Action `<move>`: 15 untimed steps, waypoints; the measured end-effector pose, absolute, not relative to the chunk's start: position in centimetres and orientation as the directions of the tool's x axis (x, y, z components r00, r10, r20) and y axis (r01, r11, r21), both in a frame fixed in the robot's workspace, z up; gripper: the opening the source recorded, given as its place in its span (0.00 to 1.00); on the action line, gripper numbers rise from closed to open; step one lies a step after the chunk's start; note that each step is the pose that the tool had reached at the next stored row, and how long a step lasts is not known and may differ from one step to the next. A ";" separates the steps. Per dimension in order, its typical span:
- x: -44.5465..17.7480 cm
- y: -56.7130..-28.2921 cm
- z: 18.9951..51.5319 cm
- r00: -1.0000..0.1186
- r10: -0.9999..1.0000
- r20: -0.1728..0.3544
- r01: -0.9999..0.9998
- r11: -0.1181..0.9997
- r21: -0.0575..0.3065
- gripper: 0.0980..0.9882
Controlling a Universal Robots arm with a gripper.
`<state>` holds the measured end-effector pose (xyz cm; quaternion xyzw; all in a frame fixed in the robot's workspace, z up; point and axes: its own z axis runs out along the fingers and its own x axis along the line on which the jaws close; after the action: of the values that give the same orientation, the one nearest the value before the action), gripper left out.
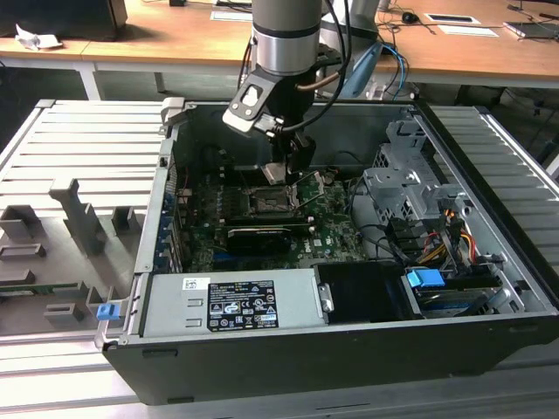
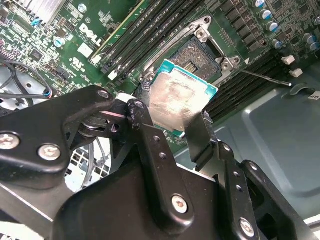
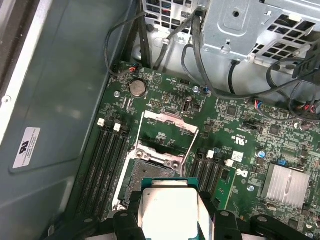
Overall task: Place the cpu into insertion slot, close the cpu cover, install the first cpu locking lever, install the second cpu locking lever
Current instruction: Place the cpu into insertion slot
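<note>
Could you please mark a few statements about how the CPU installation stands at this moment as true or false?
1. The hand grips the cpu between its fingers. True.
2. The cpu sits seated in the insertion slot. False: the slot is bare and the chip is held clear of it.
3. The cpu cover is closed over the slot. False: it stands tipped open.
4. The arm reaches down into the open computer case. True.
</note>
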<state>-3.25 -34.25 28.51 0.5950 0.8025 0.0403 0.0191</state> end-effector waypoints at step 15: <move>-3.3 -34.3 28.2 -0.291 0.957 0.017 0.953 0.289 0.087 0.48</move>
<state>-3.25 -34.25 28.22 0.5950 0.8025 0.0402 0.0191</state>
